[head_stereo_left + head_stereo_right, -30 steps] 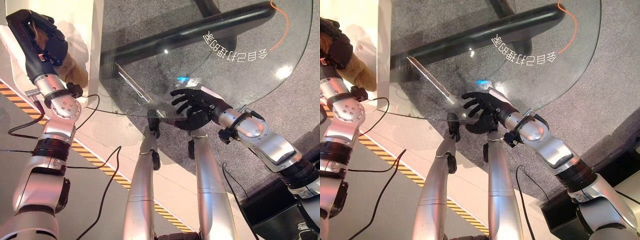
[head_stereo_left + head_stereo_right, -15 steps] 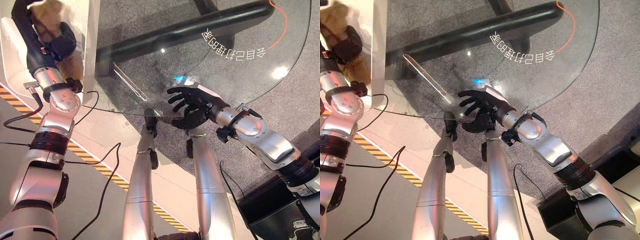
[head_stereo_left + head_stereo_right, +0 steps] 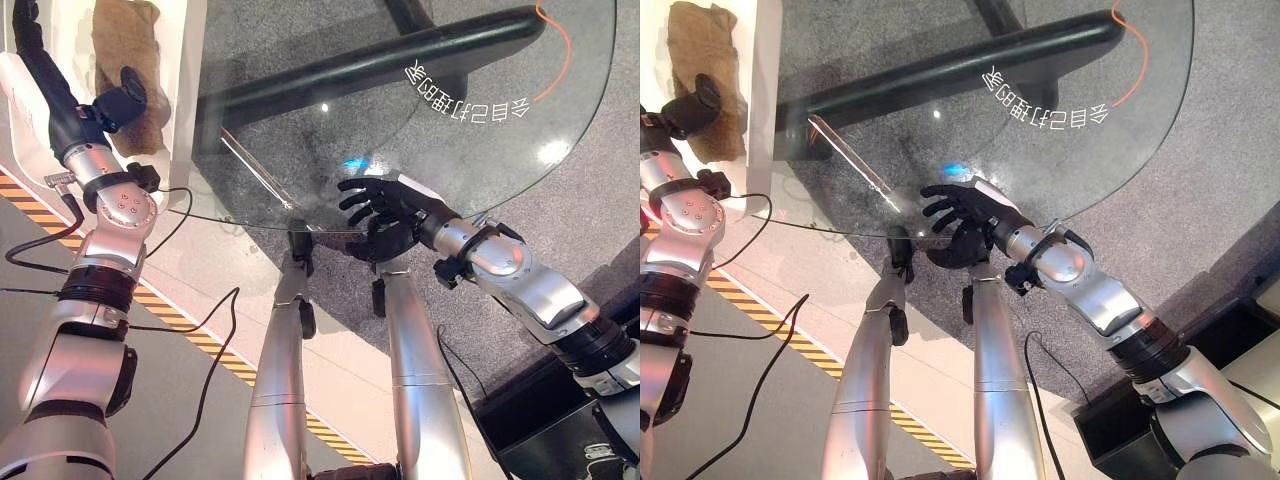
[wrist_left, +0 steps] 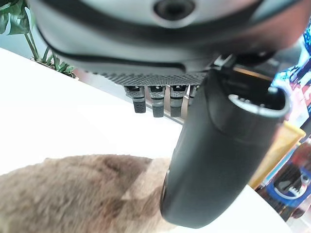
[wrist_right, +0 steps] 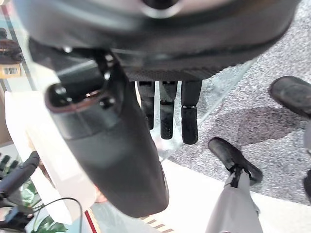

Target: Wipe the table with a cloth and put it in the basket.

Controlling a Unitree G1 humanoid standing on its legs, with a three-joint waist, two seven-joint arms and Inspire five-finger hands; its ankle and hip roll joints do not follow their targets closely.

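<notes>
1. The brown cloth (image 3: pixel 124 60) is lying spread inside the white basket (image 3: pixel 190 80), which is standing on the left part of the round glass table (image 3: pixel 480 150).
2. The left hand (image 3: pixel 70 105) is hanging over the basket with its fingers straight and holding nothing; in the left wrist view its thumb is showing just above the cloth (image 4: pixel 73 194), though I cannot tell whether they are touching.
3. The right hand (image 3: pixel 385 210) is hovering at the near rim of the table, fingers spread and relaxed, gripping nothing.
4. A dark tubular table base (image 3: pixel 370 70) is showing through the glass, over grey carpet (image 3: pixel 580 220).
5. White characters (image 3: pixel 470 92) are running along the glass, appearing upside down; an orange curved line (image 3: pixel 565 50) is sitting beside them.
6. Yellow-black striped tape (image 3: pixel 190 335) is crossing the floor near the table.
</notes>
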